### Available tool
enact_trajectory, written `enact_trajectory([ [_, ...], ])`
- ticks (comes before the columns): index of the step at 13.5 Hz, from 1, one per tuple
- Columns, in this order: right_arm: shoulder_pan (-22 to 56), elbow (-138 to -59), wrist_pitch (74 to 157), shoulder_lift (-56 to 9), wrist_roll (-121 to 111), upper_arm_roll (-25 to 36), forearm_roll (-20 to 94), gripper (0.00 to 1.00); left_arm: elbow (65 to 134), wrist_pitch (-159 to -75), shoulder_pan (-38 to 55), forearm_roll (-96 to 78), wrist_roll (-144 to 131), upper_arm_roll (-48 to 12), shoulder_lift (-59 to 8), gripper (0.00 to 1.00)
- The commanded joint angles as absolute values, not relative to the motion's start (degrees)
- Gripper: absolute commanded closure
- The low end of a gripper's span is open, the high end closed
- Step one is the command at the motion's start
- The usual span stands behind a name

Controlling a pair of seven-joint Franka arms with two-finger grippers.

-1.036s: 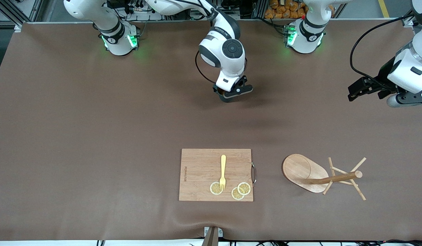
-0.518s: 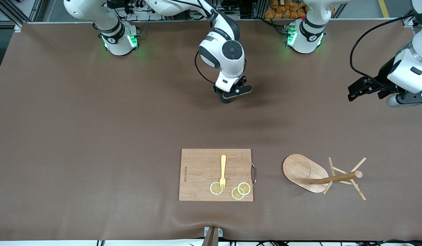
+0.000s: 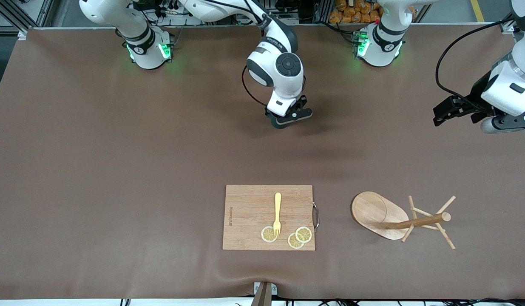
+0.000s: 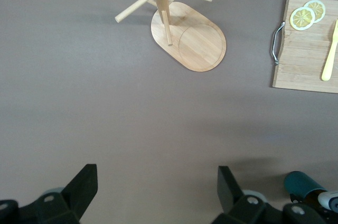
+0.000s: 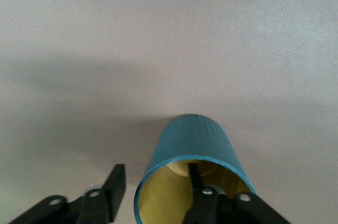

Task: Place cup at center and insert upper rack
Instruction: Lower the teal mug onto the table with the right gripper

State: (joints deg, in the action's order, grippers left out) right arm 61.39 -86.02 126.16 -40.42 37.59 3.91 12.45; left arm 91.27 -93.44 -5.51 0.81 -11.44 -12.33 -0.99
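The teal cup (image 5: 193, 139) with its yellow inside stands upright on the brown table (image 3: 117, 170) in the middle, toward the arms' bases. My right gripper (image 5: 156, 168) is open across its rim: one finger (image 5: 193, 182) inside, the other (image 5: 117, 179) outside, both clear of the wall. In the front view that gripper (image 3: 288, 118) covers the cup. The left wrist view shows the cup (image 4: 303, 184) too. The upper rack (image 3: 379, 214), a wooden mug tree, stands upright nearer the front camera toward the left arm's end. My left gripper (image 3: 436, 115) waits open in the air at that end.
A wooden cutting board (image 3: 249, 216) with a metal handle lies near the front edge, beside the mug tree. On it rest a yellow fork (image 3: 277, 212) and lemon slices (image 3: 299, 237). Bare brown table lies between the cup and the board.
My right gripper has opened from shut and let go of the cup's rim, its hand shifting slightly. The left arm has not moved.
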Motion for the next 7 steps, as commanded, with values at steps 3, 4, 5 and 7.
enact_trajectory([
  [3,58.8,-85.4,124.5,-36.8,37.9,3.9,13.0,0.0,91.5,-92.0,-5.2,2.1,-11.7,-12.4,-0.2,0.0],
  [4,57.1,-85.0,122.1,-35.2,37.7,3.8,13.1,0.0,91.6,-91.2,-5.2,2.1,-11.5,-12.4,0.0,0.0],
  [5,55.1,-84.3,119.5,-33.3,37.8,3.1,13.2,0.0,91.6,-90.8,-5.3,2.0,-11.9,-12.4,0.2,0.0],
  [7,49.9,-84.2,114.5,-28.7,37.6,1.6,13.0,0.0,91.9,-90.7,-5.3,1.8,-12.2,-12.4,0.4,0.0],
])
